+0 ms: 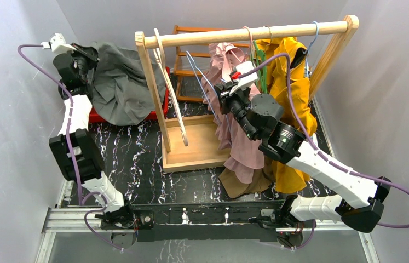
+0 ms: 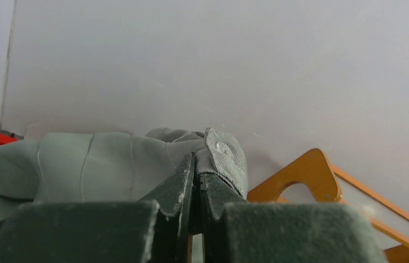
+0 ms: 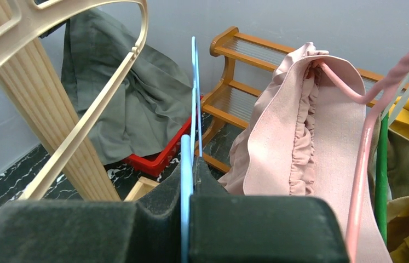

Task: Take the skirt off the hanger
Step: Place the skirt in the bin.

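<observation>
The grey skirt (image 1: pixel 122 82) hangs off the hanger, draped over the red bin (image 1: pixel 158 107) at the far left. My left gripper (image 1: pixel 84 57) is shut on its corduroy waistband (image 2: pixel 226 153), and the skirt's cloth (image 2: pixel 98 164) spreads to the left of the fingers in the left wrist view. My right gripper (image 1: pixel 221 96) is shut on the bare blue hanger (image 1: pixel 201 79), left of the pink garment. In the right wrist view the blue hanger (image 3: pixel 194 98) runs up from between the closed fingers (image 3: pixel 193 164), with the grey skirt (image 3: pixel 131 104) beyond it.
A wooden clothes rack (image 1: pixel 246 34) carries a pink garment (image 1: pixel 240 137), a yellow garment (image 1: pixel 292 93), and pink (image 3: pixel 363 164) and green (image 3: pixel 382 164) hangers. A beige hanger (image 3: pixel 98 104) leans by the rack's left post (image 3: pixel 43 109). An orange wooden shelf (image 2: pixel 311 175) stands at the back.
</observation>
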Action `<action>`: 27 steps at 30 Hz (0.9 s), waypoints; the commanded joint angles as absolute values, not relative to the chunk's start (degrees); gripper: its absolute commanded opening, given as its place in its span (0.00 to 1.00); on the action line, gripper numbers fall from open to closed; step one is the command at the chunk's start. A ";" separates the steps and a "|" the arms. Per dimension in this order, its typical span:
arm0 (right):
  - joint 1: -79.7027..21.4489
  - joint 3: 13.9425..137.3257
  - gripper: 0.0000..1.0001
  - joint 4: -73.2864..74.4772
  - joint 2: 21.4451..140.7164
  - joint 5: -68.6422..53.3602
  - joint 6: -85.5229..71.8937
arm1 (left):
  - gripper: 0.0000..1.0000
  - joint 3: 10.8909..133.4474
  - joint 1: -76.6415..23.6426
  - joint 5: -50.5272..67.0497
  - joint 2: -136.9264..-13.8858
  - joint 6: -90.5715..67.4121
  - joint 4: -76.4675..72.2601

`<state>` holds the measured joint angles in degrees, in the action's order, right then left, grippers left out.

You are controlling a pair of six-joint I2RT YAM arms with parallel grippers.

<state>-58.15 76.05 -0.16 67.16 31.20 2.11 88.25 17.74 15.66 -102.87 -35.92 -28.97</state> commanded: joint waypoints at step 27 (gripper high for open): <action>-58.16 75.69 0.00 -2.72 64.98 30.25 -2.04 | 0.00 84.64 15.73 2.98 -124.70 -25.08 -6.15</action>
<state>-58.15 75.20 -0.05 66.32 30.22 -1.41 80.42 16.34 8.84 -121.93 -31.22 -16.08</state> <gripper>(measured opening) 0.054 0.018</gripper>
